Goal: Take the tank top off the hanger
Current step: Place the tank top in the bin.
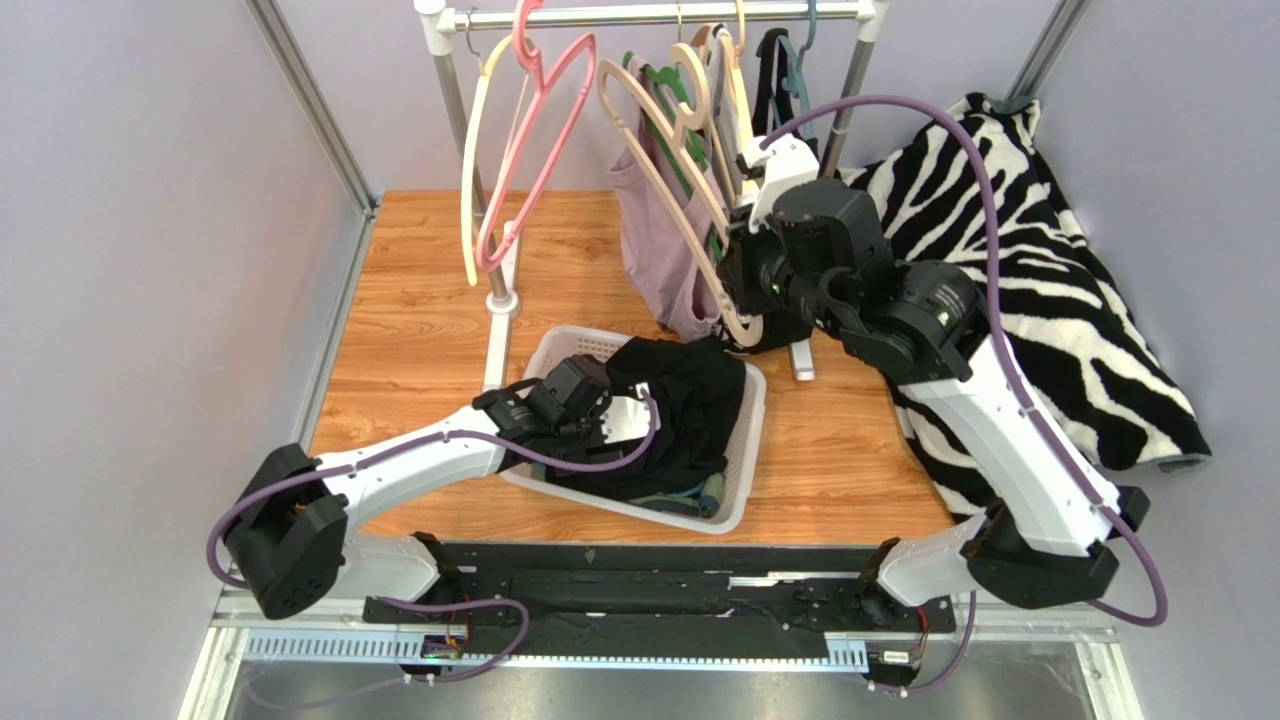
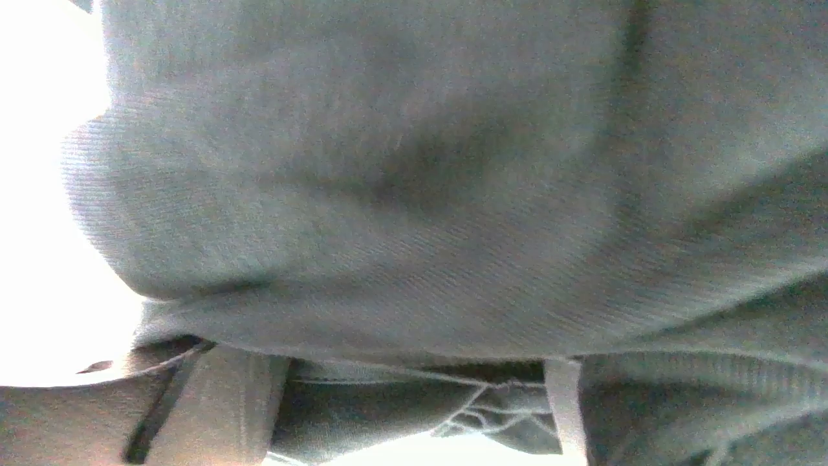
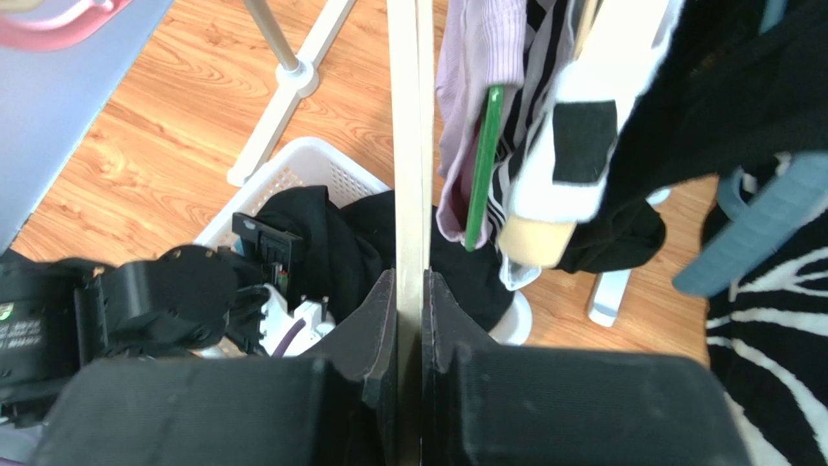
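Note:
The black tank top (image 1: 684, 413) lies bunched in the white basket (image 1: 744, 488), off the hanger. The bare cream hanger (image 1: 661, 165) is held tilted in the air, off the rail, and my right gripper (image 1: 747, 300) is shut on its lower bar. In the right wrist view the cream bar (image 3: 408, 146) runs straight between the pressed fingers of my right gripper (image 3: 409, 277). My left gripper (image 1: 609, 420) sits low in the basket against the tank top. Dark cloth (image 2: 437, 175) fills the left wrist view, and the left gripper (image 2: 389, 417) shows its fingers (image 2: 209, 408) wide apart, open.
A clothes rail (image 1: 646, 15) at the back carries pink (image 1: 526, 135) and cream hangers, a lilac garment (image 1: 661, 248) and dark clothes. Its white foot (image 1: 499, 300) stands left of the basket. A zebra-print blanket (image 1: 1037, 285) covers the right side.

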You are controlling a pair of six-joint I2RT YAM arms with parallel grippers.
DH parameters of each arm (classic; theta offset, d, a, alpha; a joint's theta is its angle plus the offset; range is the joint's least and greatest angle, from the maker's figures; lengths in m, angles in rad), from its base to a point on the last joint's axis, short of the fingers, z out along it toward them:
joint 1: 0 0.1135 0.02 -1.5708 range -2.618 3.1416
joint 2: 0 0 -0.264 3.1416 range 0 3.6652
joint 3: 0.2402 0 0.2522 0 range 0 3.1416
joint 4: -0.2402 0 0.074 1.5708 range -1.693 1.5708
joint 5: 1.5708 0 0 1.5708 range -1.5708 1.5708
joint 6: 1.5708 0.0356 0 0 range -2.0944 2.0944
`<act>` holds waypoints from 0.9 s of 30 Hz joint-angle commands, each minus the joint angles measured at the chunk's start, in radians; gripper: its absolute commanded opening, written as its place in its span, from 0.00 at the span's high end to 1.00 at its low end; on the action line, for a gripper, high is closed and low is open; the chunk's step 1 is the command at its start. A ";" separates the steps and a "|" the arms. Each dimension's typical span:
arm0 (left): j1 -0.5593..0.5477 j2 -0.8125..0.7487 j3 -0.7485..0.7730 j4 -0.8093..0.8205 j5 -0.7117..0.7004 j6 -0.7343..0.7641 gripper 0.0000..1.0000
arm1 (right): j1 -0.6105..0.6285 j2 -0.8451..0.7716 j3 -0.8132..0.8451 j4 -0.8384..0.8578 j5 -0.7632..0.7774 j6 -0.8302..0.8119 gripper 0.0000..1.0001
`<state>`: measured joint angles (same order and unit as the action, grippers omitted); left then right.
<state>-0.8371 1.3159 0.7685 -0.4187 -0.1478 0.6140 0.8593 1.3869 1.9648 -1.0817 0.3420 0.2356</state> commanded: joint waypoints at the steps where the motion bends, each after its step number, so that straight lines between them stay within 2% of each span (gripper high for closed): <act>1: -0.013 -0.047 -0.011 -0.248 0.118 -0.126 0.01 | -0.040 0.056 0.100 0.019 -0.069 0.018 1.00; 3: -0.014 -0.091 0.011 -0.317 0.140 -0.169 0.01 | -0.042 0.078 0.141 0.014 -0.067 0.008 1.00; 7: -0.014 -0.156 0.040 -0.434 0.324 -0.156 0.01 | -0.043 0.145 0.198 0.005 -0.017 -0.005 1.00; 12: -0.014 -0.227 0.081 -0.474 0.363 -0.131 0.01 | -0.043 0.231 0.301 -0.017 -0.008 -0.009 1.00; 17: -0.014 -0.306 0.199 -0.486 0.249 -0.088 0.01 | -0.043 0.291 0.376 -0.029 0.008 -0.019 1.00; 21: -0.014 -0.314 0.308 -0.471 0.066 -0.065 0.01 | -0.043 0.333 0.434 -0.040 0.023 -0.032 1.00; 24: -0.014 -0.322 0.394 -0.473 0.010 -0.033 0.01 | -0.043 0.348 0.463 -0.053 0.026 -0.042 1.00; 27: -0.014 -0.333 0.469 -0.485 0.014 -0.016 0.01 | -0.043 0.351 0.470 -0.073 0.061 -0.051 1.00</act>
<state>-0.8490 1.0061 1.1542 -0.8940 -0.0696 0.5571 0.8192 1.7382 2.3844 -1.1545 0.3492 0.2115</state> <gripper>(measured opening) 0.990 0.074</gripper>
